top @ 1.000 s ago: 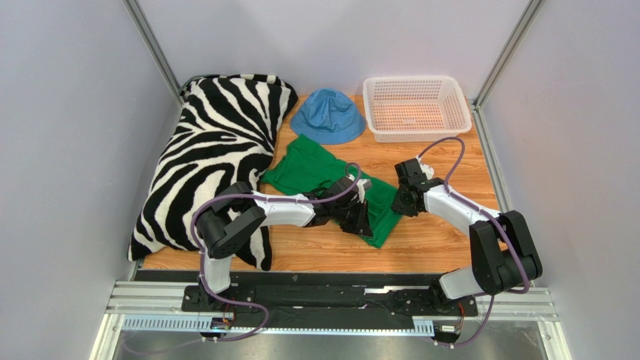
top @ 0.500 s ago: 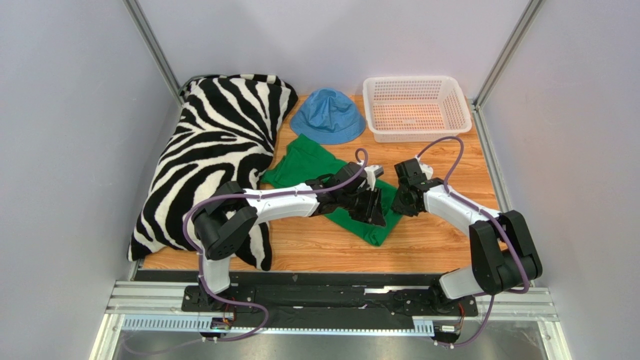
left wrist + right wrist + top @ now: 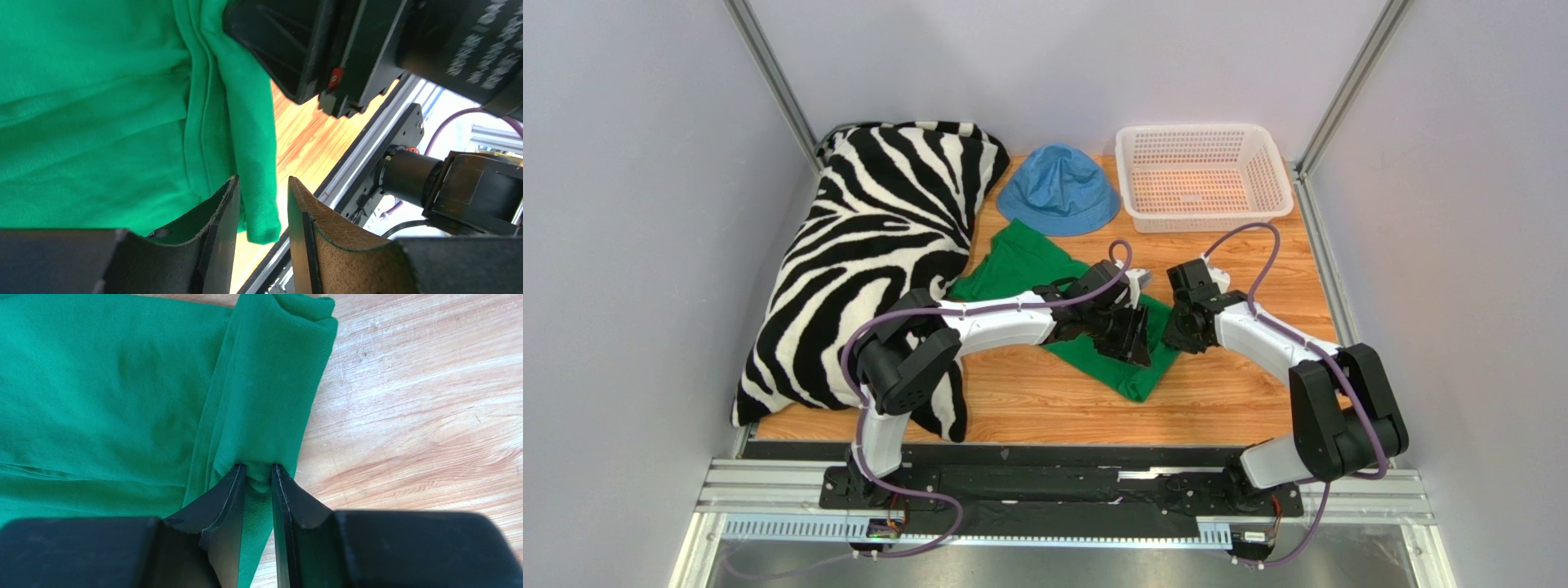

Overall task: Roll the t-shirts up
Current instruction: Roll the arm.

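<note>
Your right gripper [image 3: 258, 468] clenched on narrow fold of green t-shirt [image 3: 110, 386]. Your left gripper [image 3: 263, 184] parted, hem lying below the jaws, not pinched. Shirt body lies mostly flat on table [image 3: 417, 386] beyond both tools. One edge fold made; rolling barely begun, judging by this.

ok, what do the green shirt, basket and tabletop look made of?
green shirt: soft knit cloth, matte; fine ribbing and folds show. basket: probably white plastic, moulded lattice walls. tabletop: wood or wood-look laminate, slight sheen, visible grain.

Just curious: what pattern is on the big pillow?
Black-and-white zebra stripes cover the big soft pillow; top external view.
</note>
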You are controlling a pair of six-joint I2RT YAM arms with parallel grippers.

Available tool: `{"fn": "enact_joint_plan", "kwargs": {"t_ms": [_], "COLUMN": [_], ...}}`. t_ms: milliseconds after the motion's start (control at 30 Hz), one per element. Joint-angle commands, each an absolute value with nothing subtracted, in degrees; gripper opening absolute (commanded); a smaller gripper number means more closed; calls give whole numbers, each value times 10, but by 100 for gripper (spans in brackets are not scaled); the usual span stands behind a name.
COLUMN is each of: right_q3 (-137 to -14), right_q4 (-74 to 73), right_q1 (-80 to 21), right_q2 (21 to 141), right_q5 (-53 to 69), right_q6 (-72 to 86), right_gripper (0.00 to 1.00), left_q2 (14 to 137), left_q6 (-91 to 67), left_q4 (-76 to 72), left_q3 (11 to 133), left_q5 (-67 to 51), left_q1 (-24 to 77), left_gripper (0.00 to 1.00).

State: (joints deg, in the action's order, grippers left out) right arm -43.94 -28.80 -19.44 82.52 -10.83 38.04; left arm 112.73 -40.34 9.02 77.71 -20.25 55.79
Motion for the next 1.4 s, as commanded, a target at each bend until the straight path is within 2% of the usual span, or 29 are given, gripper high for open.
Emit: {"fn": "enact_joint_plan", "kwargs": {"t_ms": [0,367,667,800,967,1367], "right_q3": [-446,-454,-466,-467,-461,-445], "right_q4": [-281,-289,-298,-300,-296,-275], "right_q1": [-197,-196,-197,-196,-196,-198], "right_q2": [831,832,825,817,800,814], "right_q5": [-123,-125,-125,-123,-123,-103], "right_q6": [374,375,374,374,369,361], "right_gripper": [25,25,25,26,32,31], "left_q2": [1129,1139,1133,1138,1150,1158], "left_q6": [-401,-431,-452,-460,-470,-468], "left_q4": [83,53,40,40,40,47], "left_q3": [768,747,713,706,703,704], "left_q5": [-212,-218,-198,-188,-181,-171], "left_q1": [559,580,586,586,586,586], "left_gripper": [43,39,18,0,0,0]}}
